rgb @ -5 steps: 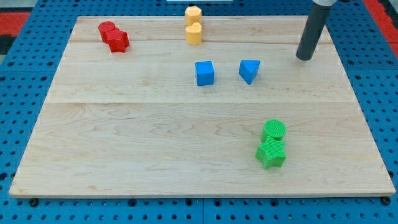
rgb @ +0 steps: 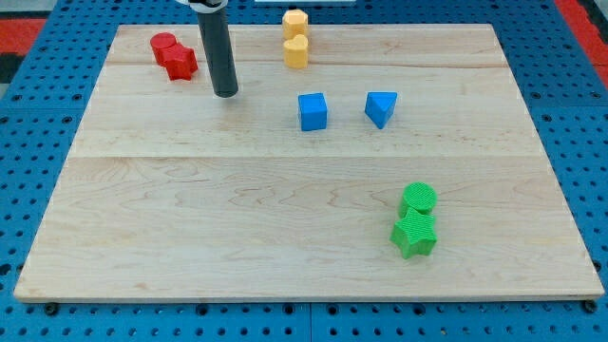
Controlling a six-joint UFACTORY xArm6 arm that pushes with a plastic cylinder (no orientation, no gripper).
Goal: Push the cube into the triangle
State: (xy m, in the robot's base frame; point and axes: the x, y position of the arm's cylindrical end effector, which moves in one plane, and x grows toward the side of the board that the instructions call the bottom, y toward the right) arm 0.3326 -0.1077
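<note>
The arm ends in a plain dark rod with no jaws at all — nothing on it opens, closes or holds anything. Its tip (rgb: 225,94) rests on the wooden board (rgb: 285,228) in the upper left part of the view, touching no block.

The blue cube (rgb: 313,111) lies to the view's right of the tip and slightly lower, with bare wood between them; the two are clearly apart. Further to the right, at almost the same height, sits the blue triangle (rgb: 381,107), also separated from the cube by a gap of bare wood. So rod, cube and triangle stand roughly in a row from left to right, the rod a little higher in the view than the two blue blocks.

Just to the left of the rod and above its tip are two red blocks (rgb: 173,55) — pressed together, one round-topped and one of a shape that is hard to make out. Near the top edge, above the cube, two yellow blocks (rgb: 295,39) touch each other. In the lower right, a green cylinder (rgb: 418,199) sits against a green star-like block (rgb: 414,235), well away from the tip.
</note>
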